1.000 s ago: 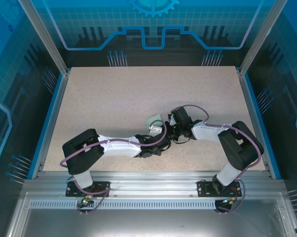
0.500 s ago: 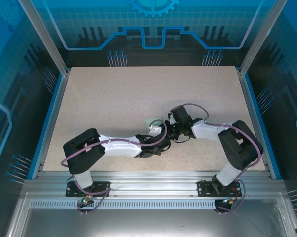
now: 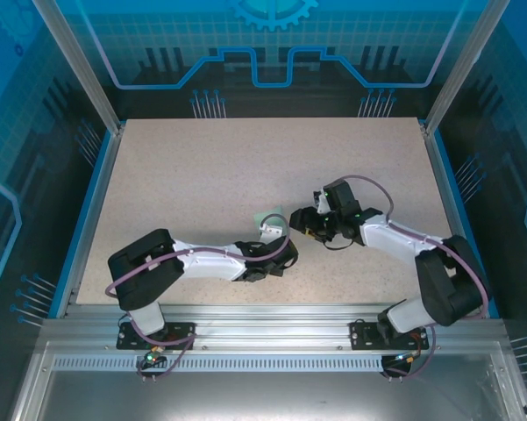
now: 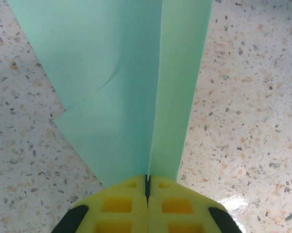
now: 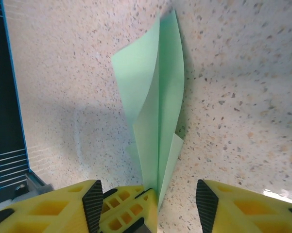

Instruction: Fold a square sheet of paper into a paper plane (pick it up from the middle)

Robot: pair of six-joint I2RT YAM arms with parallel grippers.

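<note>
Green paper (image 3: 267,217) near table (image 3: 202,167) centre

From the overhead camera the paper (image 3: 267,216) is just a tiny green sliver poking out beside the left gripper (image 3: 270,224). It's way too small to make out folds or shape, and the rest of it is hidden under that wrist. On the left wrist cam the paper (image 4: 136,87) runs off the top edge at its far end. Its near end vanishes into the left gripper (image 4: 146,187), pinched tight on it and itself chopped by the bottom edge. On the right wrist cam the bottom tip of the paper (image 5: 158,111) is tucked behind the left gripper (image 5: 131,206). The right gripper (image 5: 149,204), sitting either side of the paper, is cut off at the bottom edge too.
</note>
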